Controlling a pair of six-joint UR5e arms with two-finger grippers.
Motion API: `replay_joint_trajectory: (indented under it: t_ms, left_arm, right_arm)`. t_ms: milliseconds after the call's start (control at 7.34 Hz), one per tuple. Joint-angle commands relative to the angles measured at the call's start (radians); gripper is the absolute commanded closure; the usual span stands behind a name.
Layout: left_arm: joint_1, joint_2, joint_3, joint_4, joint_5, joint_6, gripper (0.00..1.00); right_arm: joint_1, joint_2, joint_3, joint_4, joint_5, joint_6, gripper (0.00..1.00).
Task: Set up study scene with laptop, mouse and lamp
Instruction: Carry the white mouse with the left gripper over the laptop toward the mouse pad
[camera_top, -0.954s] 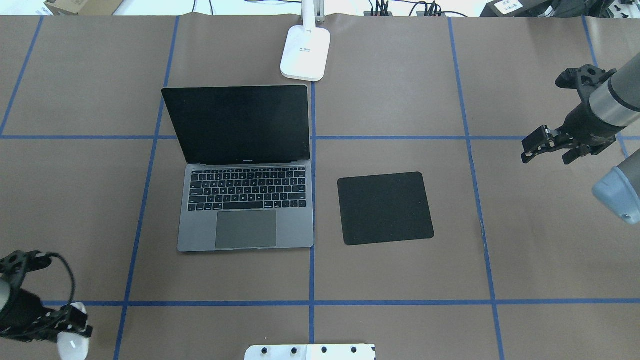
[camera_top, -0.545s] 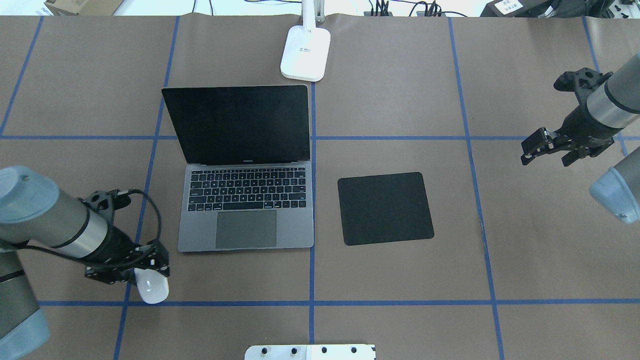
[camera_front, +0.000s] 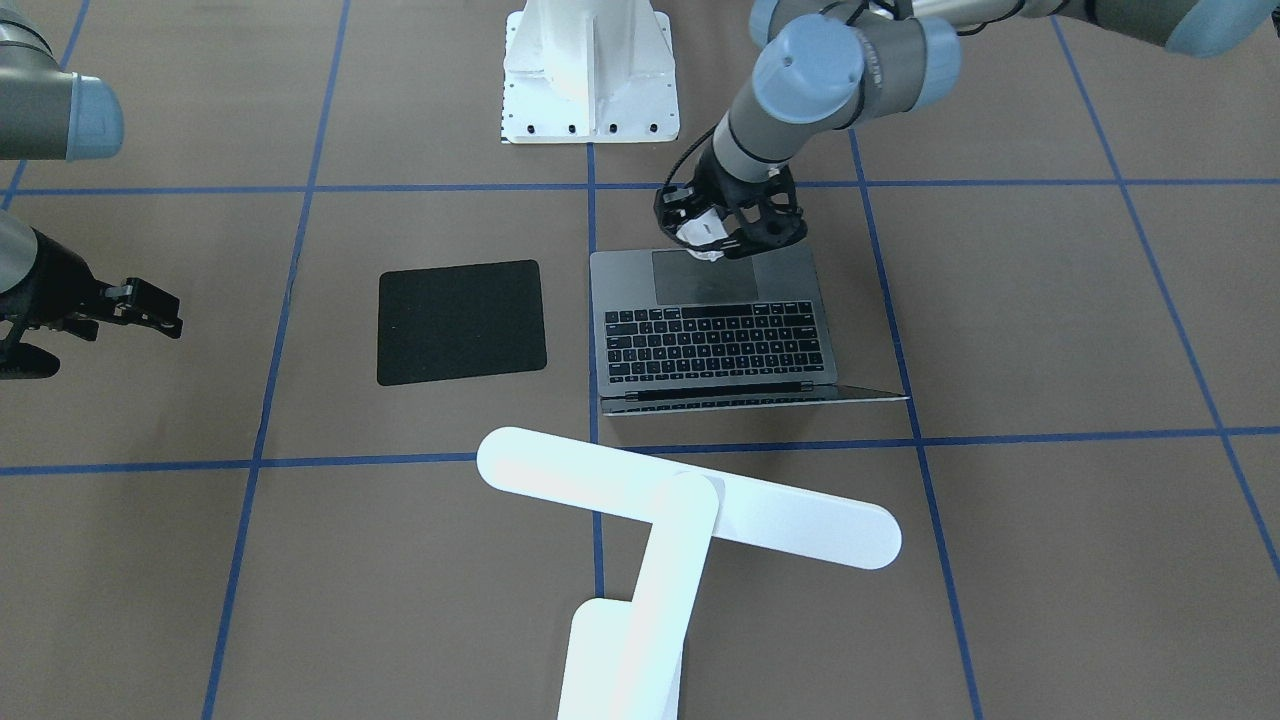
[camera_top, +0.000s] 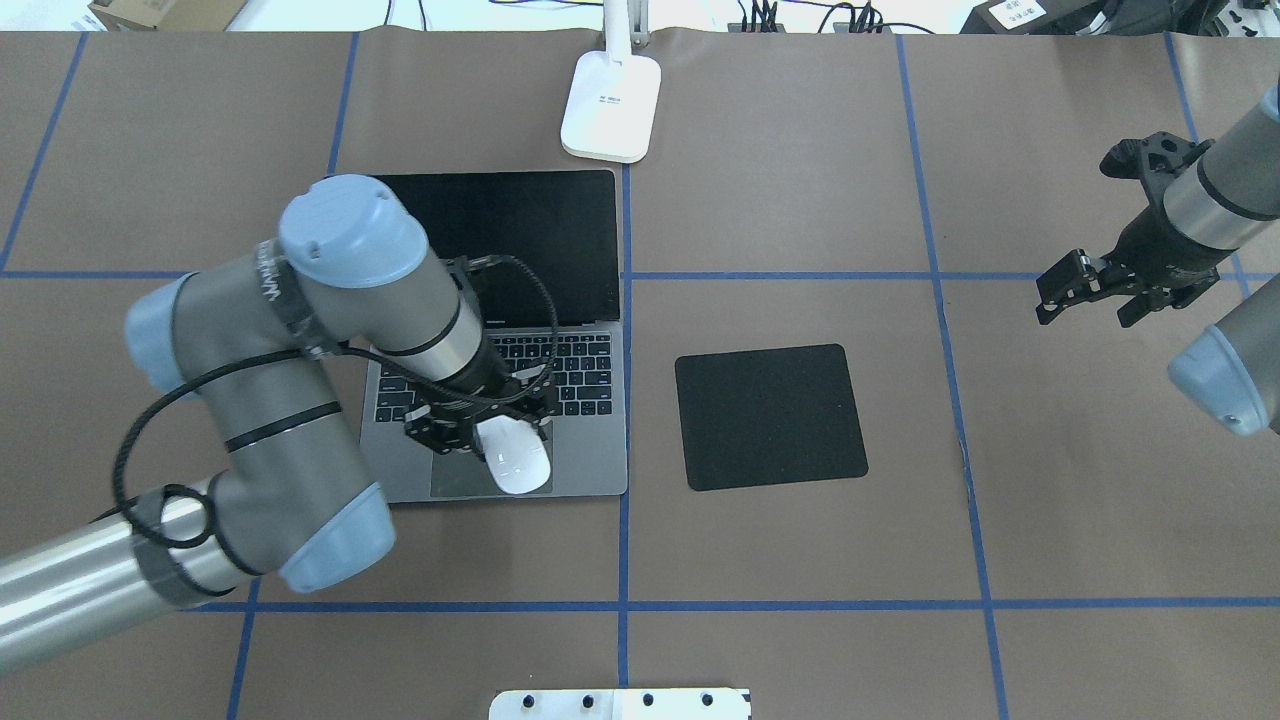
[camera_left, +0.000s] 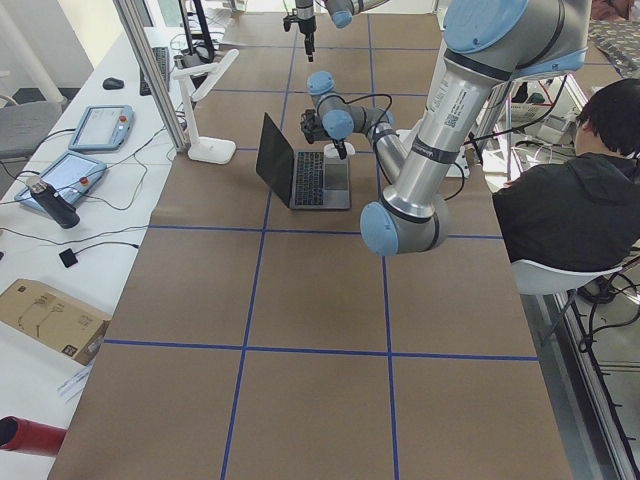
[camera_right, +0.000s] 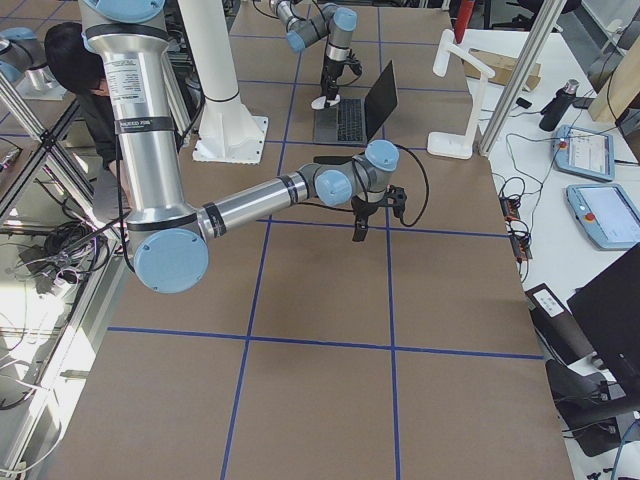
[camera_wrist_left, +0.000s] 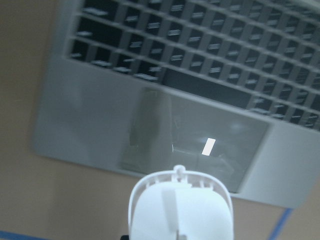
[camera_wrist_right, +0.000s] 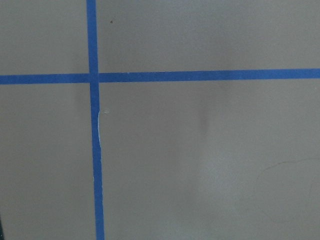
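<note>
Currently the left gripper grasps the mouse, held over the trackpad of the open laptop. The right gripper hangs released and empty above the tabletop, well apart from the black mat beside the laptop. The lamp stands behind the laptop.

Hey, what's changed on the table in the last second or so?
The left end effector, gripping the mouse throughout, swept from the near-left corner of the table rightward and away from the robot. It now holds the mouse above the trackpad of the laptop. The right end effector drifted only slightly, open and empty. The laptop, black mat and lamp stayed put.
</note>
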Motion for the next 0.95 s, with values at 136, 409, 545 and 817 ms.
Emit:
replay_joint_trajectory:
  t_ms: [136, 409, 545, 817]
  left_arm:
    - [0.039, -0.349, 0.375, -0.007, 0.066, 0.004, 0.77]
    - [0.084, -0.459, 0.513, -0.036, 0.133, 0.01, 0.77]
    - [0.102, -0.516, 0.585, -0.051, 0.159, 0.039, 0.77]
    - [0.122, -0.535, 0.641, -0.076, 0.211, 0.112, 0.77]
  right_arm:
    - [0.028, -0.016, 0.005, 0.001, -0.001, -0.001, 0.01]
    - [0.031, -0.014, 0.005, 0.001, -0.004, -0.001, 0.01]
    - [0.031, -0.014, 0.005, 0.001, -0.004, -0.001, 0.01]
    - [0.032, -0.014, 0.005, 0.001, -0.004, -0.001, 0.01]
